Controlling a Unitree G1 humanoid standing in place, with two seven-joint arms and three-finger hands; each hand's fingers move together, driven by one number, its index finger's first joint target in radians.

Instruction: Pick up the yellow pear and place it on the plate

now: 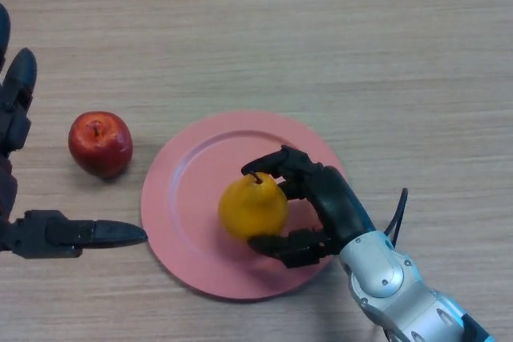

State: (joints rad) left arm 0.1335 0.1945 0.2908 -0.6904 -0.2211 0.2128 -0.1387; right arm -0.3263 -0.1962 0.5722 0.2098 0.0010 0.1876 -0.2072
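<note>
The yellow pear stands on the pink plate, right of the plate's middle, stem up. My right hand comes in from the lower right and curls round the pear, fingers over its top and thumb under its near side. At the left edge my left hand is open, fingers straight, one pointing toward the plate's left rim without touching it.
A red apple sits on the wooden table, just left of the plate and above my left hand's lower finger.
</note>
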